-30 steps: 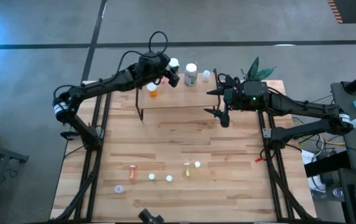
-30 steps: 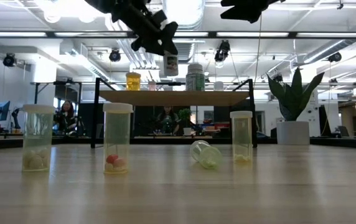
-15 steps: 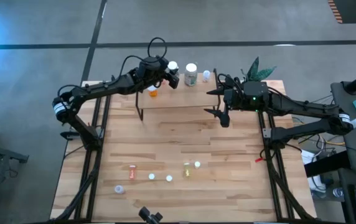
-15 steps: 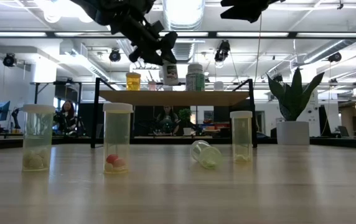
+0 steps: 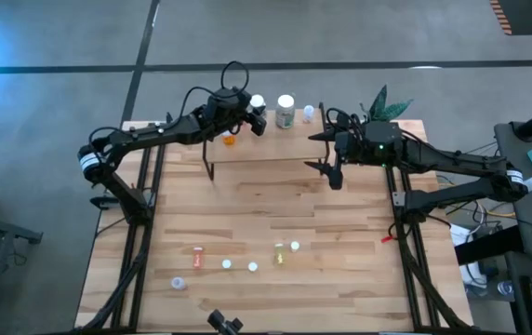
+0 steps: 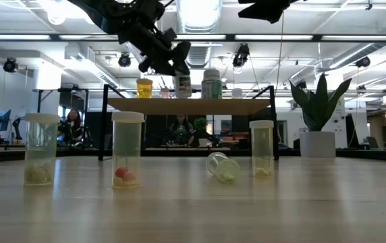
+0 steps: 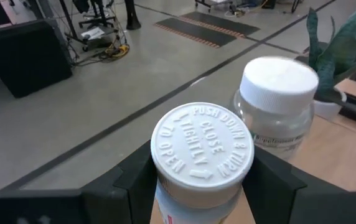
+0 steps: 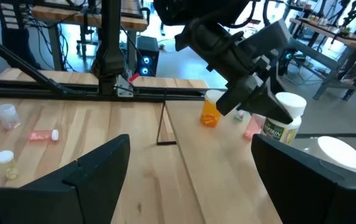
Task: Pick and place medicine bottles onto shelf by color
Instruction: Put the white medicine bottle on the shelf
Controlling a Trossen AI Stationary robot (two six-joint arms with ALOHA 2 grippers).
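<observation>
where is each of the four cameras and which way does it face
High view: above the table, looking down at a slant; both arms show, left gripper over the shelf, right gripper beside it.
Low view: at tabletop height, looking level across bottles to the shelf; the left gripper comes in from above.
Left wrist view: on the left wrist, looking down past its fingers clamped on a white-capped bottle.
Right wrist view: on the right wrist, facing the left arm; its own open fingers show.
Shared: all four show the held bottle.
</observation>
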